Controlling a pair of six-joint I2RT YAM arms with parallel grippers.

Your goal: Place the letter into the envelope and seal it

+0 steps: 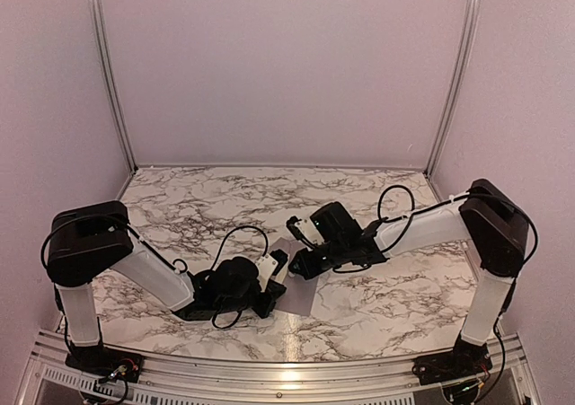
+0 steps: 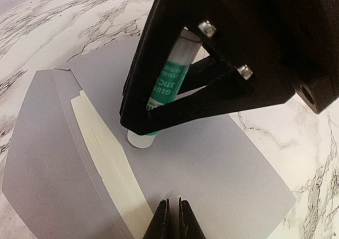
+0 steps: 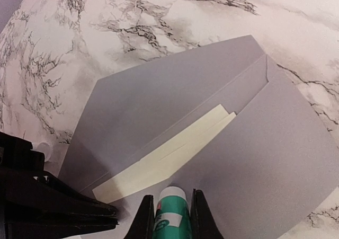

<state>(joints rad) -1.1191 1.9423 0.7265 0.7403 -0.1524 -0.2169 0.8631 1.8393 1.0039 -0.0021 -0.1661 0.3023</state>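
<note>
glue stick held over open envelope, letter tucked inside

the envelope [image 3: 265,159] is seen lying flat on the marble surface [image 1: 386,302], between the two arms. its pointed flap [image 3: 159,96] is folded open and spread flat on the surface, away from the pocket. the letter [image 3: 175,154] is lodged inside the pocket. only a cream strip of it is left showing along the mouth, between the flap and the grey front panel.

the right hand [image 3: 172,204] is closed on a green-and-white glue stick [image 2: 167,88], which is clamped between its two fingers. in the left wrist view the stick is seen tilted, with its white end brought down onto the grey front panel, just beside the exposed edge of the letter. contact with the paper appears to be made there, though how firmly cannot be told.

the left hand [image 2: 172,204] is closed, its fingertips drawn together with nothing visibly gripped between them. it is placed low over the near part of the envelope, close to the cream strip. whether the paper is being pressed by it cannot be told. in the top view both hands are found near each other above the envelope, the left at its left edge and the right at its far side.
</note>
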